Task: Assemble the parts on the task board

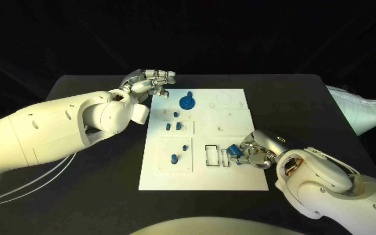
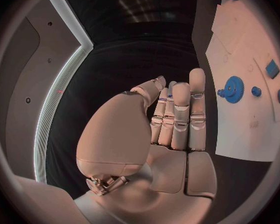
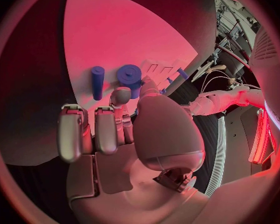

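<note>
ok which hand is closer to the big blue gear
Left. The left hand hovers just beside the blue gear at the board's far end; the right hand is at the near end.

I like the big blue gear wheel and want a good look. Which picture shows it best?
The left wrist view shows the blue gear best: near, unblocked, its teeth visible on the task board. The head view shows it whole but smaller, beside the left robot hand. In the right wrist view I cannot pick it out.

1 task board [image 1: 235, 178], 1 blue gear [image 1: 188, 103], 2 hands.
</note>
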You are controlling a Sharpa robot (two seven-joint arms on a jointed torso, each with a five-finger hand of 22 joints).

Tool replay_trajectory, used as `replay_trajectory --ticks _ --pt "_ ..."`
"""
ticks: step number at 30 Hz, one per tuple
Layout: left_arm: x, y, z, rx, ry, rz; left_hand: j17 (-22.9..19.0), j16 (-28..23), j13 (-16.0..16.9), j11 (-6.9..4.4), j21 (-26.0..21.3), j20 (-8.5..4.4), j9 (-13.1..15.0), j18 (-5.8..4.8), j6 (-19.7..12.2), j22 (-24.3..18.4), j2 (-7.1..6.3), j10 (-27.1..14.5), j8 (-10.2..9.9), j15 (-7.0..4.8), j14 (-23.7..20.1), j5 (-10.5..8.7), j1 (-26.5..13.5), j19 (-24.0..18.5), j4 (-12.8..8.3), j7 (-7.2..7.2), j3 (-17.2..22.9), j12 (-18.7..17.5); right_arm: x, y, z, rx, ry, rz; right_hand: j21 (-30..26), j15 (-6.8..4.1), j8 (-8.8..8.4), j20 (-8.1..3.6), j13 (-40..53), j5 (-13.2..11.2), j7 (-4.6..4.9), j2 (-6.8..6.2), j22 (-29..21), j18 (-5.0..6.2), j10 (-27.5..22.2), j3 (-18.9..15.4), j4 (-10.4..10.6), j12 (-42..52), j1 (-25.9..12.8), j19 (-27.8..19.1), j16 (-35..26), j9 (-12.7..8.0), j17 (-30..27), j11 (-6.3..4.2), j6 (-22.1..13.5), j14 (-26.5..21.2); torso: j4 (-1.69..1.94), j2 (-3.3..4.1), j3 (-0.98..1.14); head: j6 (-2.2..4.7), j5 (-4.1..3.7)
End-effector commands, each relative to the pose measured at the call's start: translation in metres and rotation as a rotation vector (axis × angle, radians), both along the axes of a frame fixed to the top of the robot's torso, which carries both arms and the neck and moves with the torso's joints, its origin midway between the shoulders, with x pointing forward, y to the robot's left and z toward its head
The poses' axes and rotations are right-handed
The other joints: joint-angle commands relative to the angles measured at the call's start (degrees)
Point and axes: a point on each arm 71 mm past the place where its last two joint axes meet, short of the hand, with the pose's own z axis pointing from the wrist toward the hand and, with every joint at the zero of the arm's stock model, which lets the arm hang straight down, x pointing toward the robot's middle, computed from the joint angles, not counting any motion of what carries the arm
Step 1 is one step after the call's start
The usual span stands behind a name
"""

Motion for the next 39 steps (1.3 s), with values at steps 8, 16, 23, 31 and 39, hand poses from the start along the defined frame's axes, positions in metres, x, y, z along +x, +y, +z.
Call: replay_trajectory --ticks 8,16,23,31,39 --pt "-0.001 -0.002 0.0 -0.015 -0.005 -0.019 -0.1 -0.1 0.1 0.0 -0.4 0.11 -0.1 1.13 -0.4 -0.1 -0.01 -0.4 0.4 -0.04 -0.3 0.0 -0.6 -0.1 0.0 -0.04 -0.4 0.4 -0.006 -0.001 0.001 0.074 -0.037 -0.061 1.2 -0.89 1.48 -0.25 2.9 1.0 -0.75 2.91 3.4 -0.71 1.4 0.9 -0.2 2.0 3.4 1.4 1.3 1.0 1.7 -0.68 1.9 3.5 -0.06 0.01 -0.01 0.13 0.14" --pt "-0.001 -0.003 0.0 -0.016 -0.008 -0.017 -0.2 -0.1 0.1 0.0 -0.5 0.11 -0.1 1.14 -0.4 -0.1 0.0 -0.4 0.4 -0.05 -0.4 0.01 -0.6 -0.1 0.0 -0.05 -0.4 0.5 -0.008 0.005 0.017 0.188 -0.034 -0.076 1.9 -1.04 1.59 -0.48 4.5 2.9 -0.87 3.6 4.6 -0.99 2.0 1.2 0.3 2.7 3.1 2.1 2.1 1.5 2.9 -0.81 2.0 3.6 0.01 0.05 -0.01 0.37 0.05" --pt "-0.001 -0.003 0.001 -0.016 -0.016 -0.008 -0.1 0.0 0.1 -0.06 -0.5 0.11 -0.1 1.16 -0.3 -0.2 0.09 -0.4 0.5 -0.08 -0.3 0.05 -0.4 -0.1 -0.1 -0.1 -0.4 0.6 -0.01 0.015 0.015 0.211 0.055 -0.06 2.0 -1.02 1.53 -0.48 4.7 4.1 -0.85 3.68 4.7 -1.01 2.0 0.9 0.4 2.4 2.1 2.1 2.1 1.7 3.0 -0.78 1.9 3.6 -0.04 0.04 -0.05 0.17 0.23" --pt "-0.001 -0.004 0.001 -0.018 -0.018 -0.01 -0.1 0.0 0.1 -0.06 -0.5 0.11 -0.1 1.16 -0.3 -0.2 0.09 -0.4 0.5 -0.08 -0.3 0.05 -0.4 -0.1 -0.1 -0.1 -0.4 0.6 -0.01 0.031 0.01 0.212 0.115 -0.033 2.1 -1.12 1.97 -0.52 5.0 3.3 -1.14 3.18 4.8 -1.02 2.2 0.0 0.3 1.9 0.6 2.2 2.4 2.3 3.6 -0.97 2.8 3.6 0.09 0.11 -0.05 0.15 0.22" --pt "-0.002 -0.005 0.001 -0.018 -0.017 -0.012 -0.1 0.0 0.1 -0.08 -0.6 0.1 -0.1 1.17 -0.3 -0.2 0.13 -0.4 0.5 -0.11 -0.3 0.06 -0.2 -0.1 -0.2 -0.12 -0.4 0.7 -0.007 0.039 0.007 0.176 0.115 -0.016 1.9 -1.26 2.15 -0.65 5.0 5.1 -1.42 3.44 4.7 -0.96 2.4 -2.4 0.4 0.4 -4.1 1.9 2.3 3.4 3.4 -1.14 3.5 3.5 -0.07 0.06 -0.04 0.06 0.5"
